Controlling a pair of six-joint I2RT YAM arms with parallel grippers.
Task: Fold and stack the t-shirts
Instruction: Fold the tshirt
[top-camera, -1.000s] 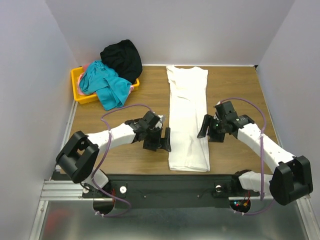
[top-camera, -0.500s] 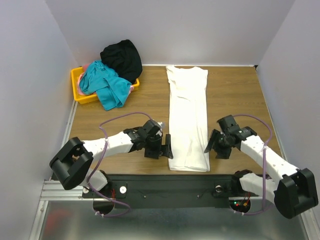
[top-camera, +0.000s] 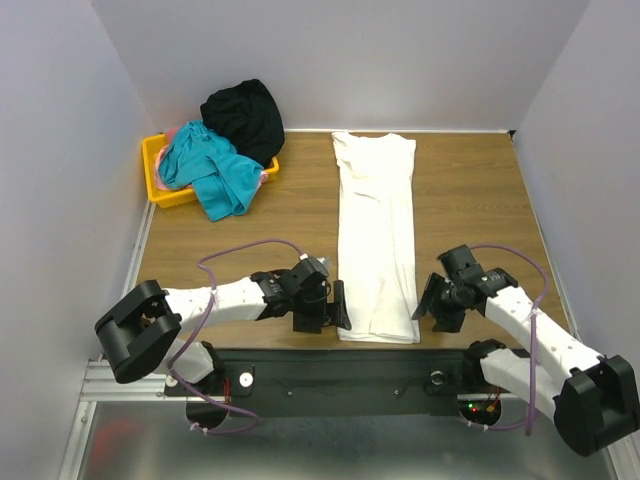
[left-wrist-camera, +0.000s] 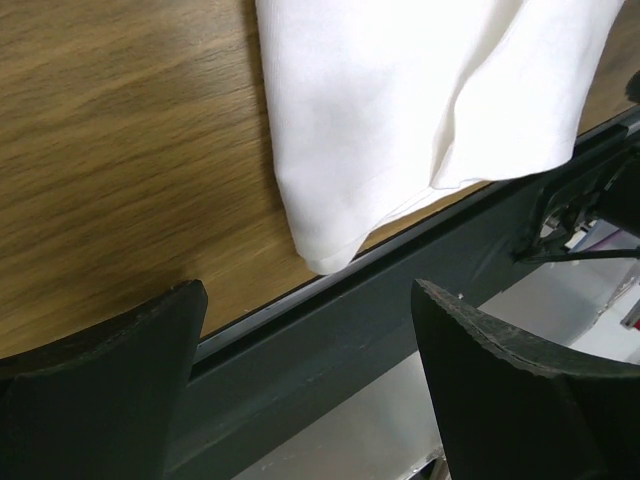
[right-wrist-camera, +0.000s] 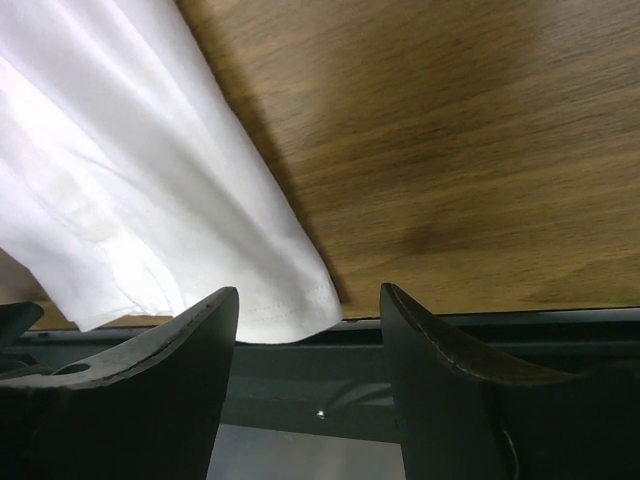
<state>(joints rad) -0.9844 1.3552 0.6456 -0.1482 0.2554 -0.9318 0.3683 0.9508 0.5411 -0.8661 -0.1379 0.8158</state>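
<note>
At near table (top-camera: 470, 190) edge: left gripper (top-camera: 330, 305) and right gripper (top-camera: 428, 304), both drawn back toward the arm bases compared with a second ago; then flanking the shirt's middle, now level with its hem. Jaws of each spread wide, holding nothing. White shirt (top-camera: 377, 235) unmoved, folded into a long narrow strip down the table's centre, collar end far, hem at the near edge. Left wrist view: near left hem corner between the open fingers (left-wrist-camera: 100, 390), apart from both, just above the dark frame rail (left-wrist-camera: 400, 290). Right wrist view: near right hem corner likewise between the fingers, untouched. Far left: yellow bin (top-camera: 170, 197) heaped with teal shirt (top-camera: 215, 172), pink cloth (top-camera: 178, 131) and black garment (top-camera: 243, 118), teal spilling onto the table; well apart from both arms.
</note>
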